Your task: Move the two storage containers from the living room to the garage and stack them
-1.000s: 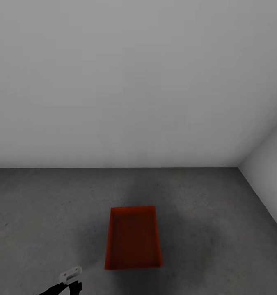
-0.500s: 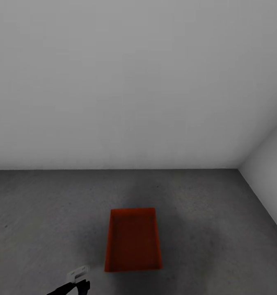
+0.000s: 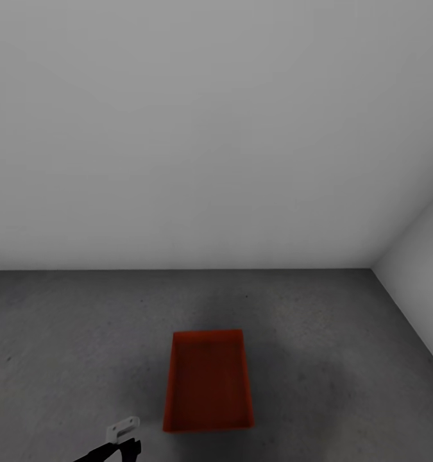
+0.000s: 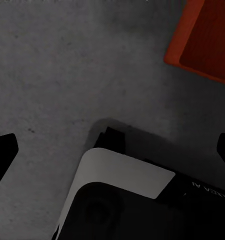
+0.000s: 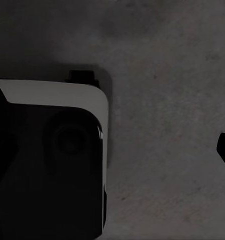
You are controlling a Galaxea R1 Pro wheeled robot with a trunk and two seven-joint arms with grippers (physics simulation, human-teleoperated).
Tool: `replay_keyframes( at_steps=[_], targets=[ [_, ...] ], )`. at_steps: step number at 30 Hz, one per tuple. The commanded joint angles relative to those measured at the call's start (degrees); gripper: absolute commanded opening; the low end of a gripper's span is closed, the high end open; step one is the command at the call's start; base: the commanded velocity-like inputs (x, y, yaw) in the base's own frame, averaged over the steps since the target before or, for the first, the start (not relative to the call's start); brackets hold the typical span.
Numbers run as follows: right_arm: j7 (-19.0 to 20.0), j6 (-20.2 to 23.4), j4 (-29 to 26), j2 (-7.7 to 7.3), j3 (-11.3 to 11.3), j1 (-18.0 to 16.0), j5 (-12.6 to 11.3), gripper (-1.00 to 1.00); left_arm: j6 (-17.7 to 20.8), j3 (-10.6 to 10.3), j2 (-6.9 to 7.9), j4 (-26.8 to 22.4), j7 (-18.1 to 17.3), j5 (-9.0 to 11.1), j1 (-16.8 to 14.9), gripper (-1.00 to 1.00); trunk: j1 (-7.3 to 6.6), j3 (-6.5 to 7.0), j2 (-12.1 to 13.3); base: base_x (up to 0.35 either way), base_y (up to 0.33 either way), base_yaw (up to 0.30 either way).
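**One bin down in the garage, second yet to come**

The left gripper (image 4: pixel 112 145) hangs empty above the floor, its two dark fingertips spread wide apart. Ahead and to its right, apart from it, the orange-red rectangular open-top storage container (image 3: pixel 208 380) sits on the dark grey mottled concrete floor (image 3: pixel 62 333) near the plain white wall (image 3: pixel 203 128). Judging by this, the first placement is done; fetching the other bin comes next. The right gripper is cut off to one fingertip, so its state cannot be told.
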Motion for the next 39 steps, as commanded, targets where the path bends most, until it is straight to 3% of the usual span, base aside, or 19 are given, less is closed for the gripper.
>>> replay_keyframes(
  at_steps=[1,22,25,30,35,39],
  targets=[
    [0.10,-0.36,0.19,0.02,0.48,-0.06,-0.54,1.00,0.17,0.42,0.00,-0.02,0.11,-0.03,-0.03,1.00,0.00,0.05,-0.03,0.000,0.000,0.000],
    [1.42,-0.29,0.19,-0.01,0.43,1.62,-0.55,1.00,0.38,0.42,0.01,0.00,0.15,0.06,-0.03,1.00,0.00,1.99,-0.03,0.000,0.000,0.000],
    [1.46,-0.32,0.19,0.00,0.44,1.85,-0.56,1.00,0.80,0.42,-0.51,0.04,0.15,0.16,0.41,1.00,0.00,2.26,-0.03,0.000,0.000,0.000],
    [1.48,-0.37,0.19,-0.04,0.42,4.02,-0.54,1.00,0.53,0.40,-1.85,0.01,0.05,-0.10,6.33,1.00,0.00,2.72,-0.03,0.000,0.000,0.000],
    [1.65,-0.85,0.18,-0.07,0.40,6.72,-0.54,1.00,0.29,0.35,-1.21,0.00,0.03,-0.26,11.01,1.00,0.00,3.18,-0.03,0.000,0.000,0.000],
    [1.72,-1.03,0.14,-0.09,0.41,7.60,-0.54,1.00,0.23,0.34,-0.81,0.00,0.06,-0.26,12.10,1.00,0.00,3.55,-0.03,0.000,0.000,0.000]
  ],
)
